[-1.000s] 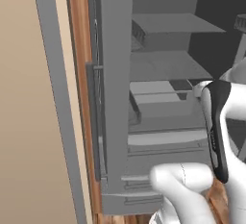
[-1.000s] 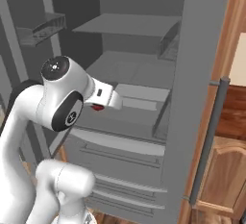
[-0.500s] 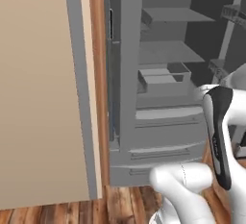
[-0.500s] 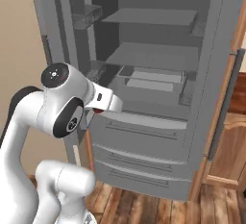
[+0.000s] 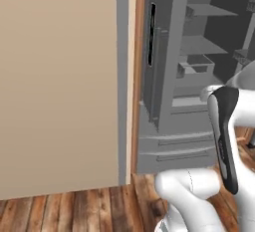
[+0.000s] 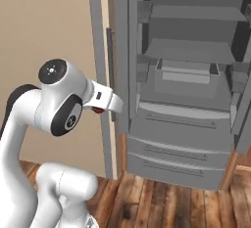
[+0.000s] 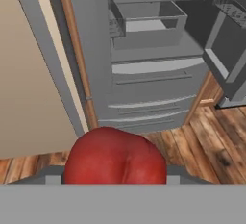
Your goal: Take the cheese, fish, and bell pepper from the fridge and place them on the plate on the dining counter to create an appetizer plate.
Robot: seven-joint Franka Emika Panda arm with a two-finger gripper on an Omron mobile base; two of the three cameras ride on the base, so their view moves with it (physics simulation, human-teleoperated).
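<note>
Red and lumpy, the bell pepper [image 7: 115,155] sits at the bottom of the hand view, pressed up close to the camera. The gripper [image 7: 115,177] is clamped on it, the fingertips hidden behind the fruit. In the right base view a sliver of red shows under the white wrist, at the gripper's end, just beside the edge of the fridge's left door.

Beyond the pepper stands the fridge [image 6: 186,100], grey, with both doors swung wide. Its grey shelves [image 6: 191,14] sit above a clear drawer [image 7: 144,21], and wide drawer fronts [image 6: 179,146] stack below it. A beige wall panel [image 5: 60,81] stands to the left of the fridge, with a thin wooden strip between them. Brown wooden floorboards [image 7: 206,141] run along the fridge's base.
</note>
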